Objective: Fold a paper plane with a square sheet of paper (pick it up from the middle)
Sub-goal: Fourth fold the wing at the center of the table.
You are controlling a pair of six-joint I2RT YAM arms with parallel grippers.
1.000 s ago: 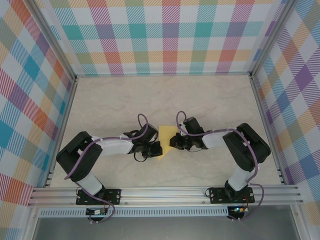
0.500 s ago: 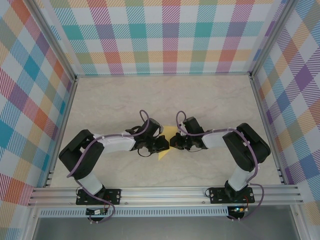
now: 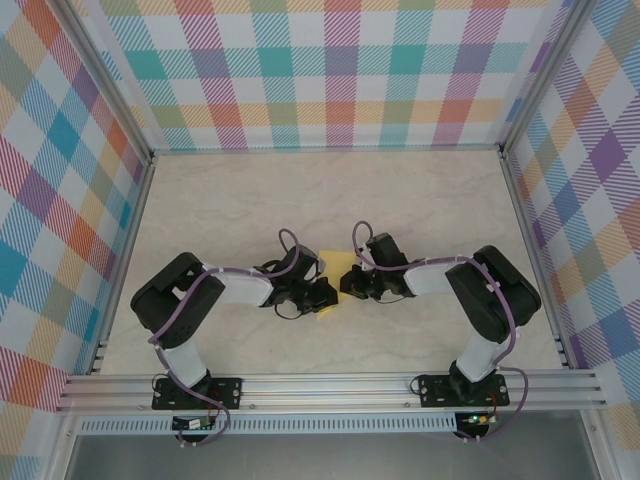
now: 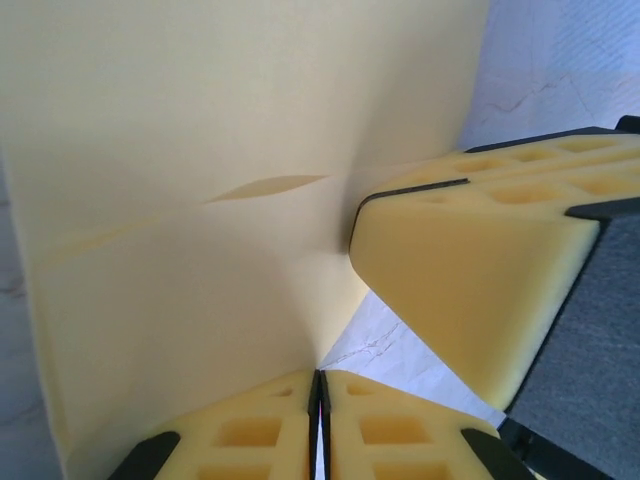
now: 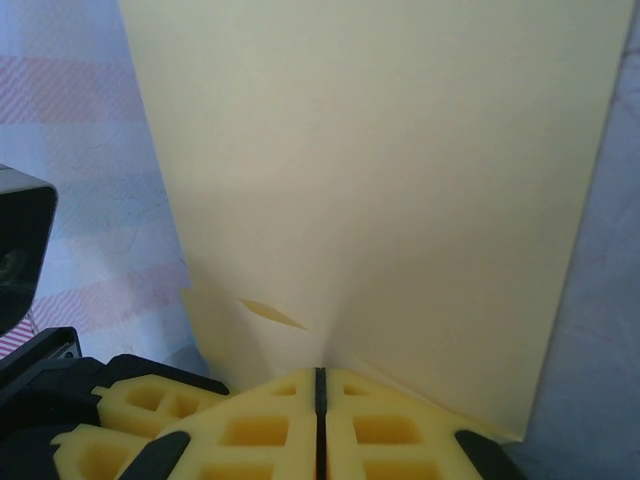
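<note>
At the near rail: both arms are reaching inward from their bases and meeting over the middle of the table [image 3: 230, 200].
Left gripper [image 3: 318, 297]: its jaws are nearly closed on one edge of the square sheet of paper [image 3: 335, 262], with a small gap between the pads.
Right gripper [image 3: 349, 285]: it is pinching the same sheet just beside the left one, its pads meeting on the paper.
Sheet: it is spreading away from both pinches, bending into a shallow valley, with a small pucker forming near each grip.
Step in hand: they are probably setting the centre crease.
Doing it well: I'd be bringing the two pinches together evenly, so the edges are lining up before any pressing.
Risk: uneven pulling is likely to tear or skew such thin paper.
Far edge: I cannot tell whether it is touching the table.
</note>
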